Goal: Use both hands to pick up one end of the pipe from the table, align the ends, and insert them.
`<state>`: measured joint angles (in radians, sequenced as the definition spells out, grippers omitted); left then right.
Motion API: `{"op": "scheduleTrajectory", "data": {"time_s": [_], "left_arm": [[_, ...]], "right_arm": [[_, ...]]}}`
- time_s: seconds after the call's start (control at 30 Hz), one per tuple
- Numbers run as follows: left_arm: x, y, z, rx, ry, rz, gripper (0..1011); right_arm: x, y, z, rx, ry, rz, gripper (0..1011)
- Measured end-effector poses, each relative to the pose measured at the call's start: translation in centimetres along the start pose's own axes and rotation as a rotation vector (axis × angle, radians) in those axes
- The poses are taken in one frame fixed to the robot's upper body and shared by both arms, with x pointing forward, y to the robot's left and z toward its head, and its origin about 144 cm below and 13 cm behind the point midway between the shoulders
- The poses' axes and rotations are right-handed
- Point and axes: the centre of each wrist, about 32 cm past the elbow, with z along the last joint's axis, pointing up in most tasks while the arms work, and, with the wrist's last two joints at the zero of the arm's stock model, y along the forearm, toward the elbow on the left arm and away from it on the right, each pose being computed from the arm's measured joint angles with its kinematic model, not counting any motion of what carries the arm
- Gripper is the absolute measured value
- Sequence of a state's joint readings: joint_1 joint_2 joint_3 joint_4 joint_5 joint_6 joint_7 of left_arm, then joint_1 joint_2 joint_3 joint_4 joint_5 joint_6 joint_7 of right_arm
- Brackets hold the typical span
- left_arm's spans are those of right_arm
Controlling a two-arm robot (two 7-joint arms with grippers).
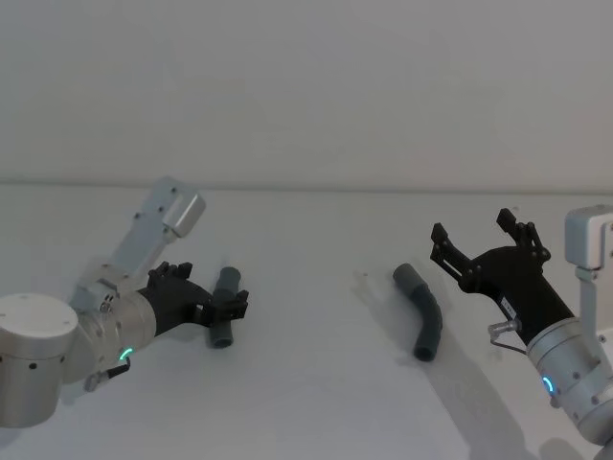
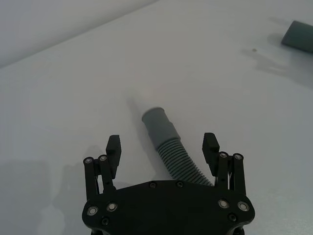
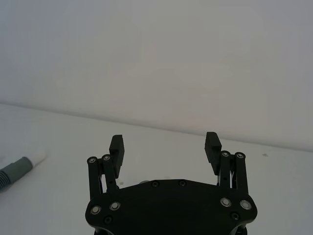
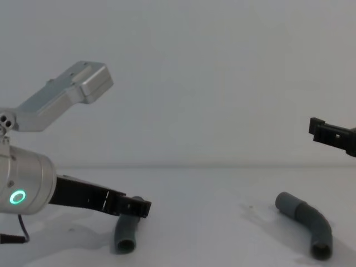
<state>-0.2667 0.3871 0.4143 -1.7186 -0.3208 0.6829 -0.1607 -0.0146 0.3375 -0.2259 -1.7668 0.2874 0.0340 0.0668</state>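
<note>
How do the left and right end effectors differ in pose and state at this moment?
The left end effector sits low by the table; the right end effector is raised. The left end effector straddles the left hose; the right end effector straddles nothing, the right hose lying apart. Both are open.

1. You have no text, label, brand or number to read in any view.
2. The left gripper (image 2: 162, 143), right gripper (image 3: 164, 141), left pipe piece (image 1: 222, 333), right pipe piece (image 1: 425, 317) and table (image 1: 316, 383) are all unmarked.
</note>
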Motion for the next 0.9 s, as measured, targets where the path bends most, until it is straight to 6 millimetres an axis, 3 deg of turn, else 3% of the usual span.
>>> {"op": "scheduleTrajectory", "data": {"time_s": [0.9], "left_arm": [[0.2, -2.0, -0.2, 0.023, 0.022, -0.003, 1000]], "right_arm": [[0.0, 0.0, 0.0, 0.000, 0.000, 0.000, 1004]]}}
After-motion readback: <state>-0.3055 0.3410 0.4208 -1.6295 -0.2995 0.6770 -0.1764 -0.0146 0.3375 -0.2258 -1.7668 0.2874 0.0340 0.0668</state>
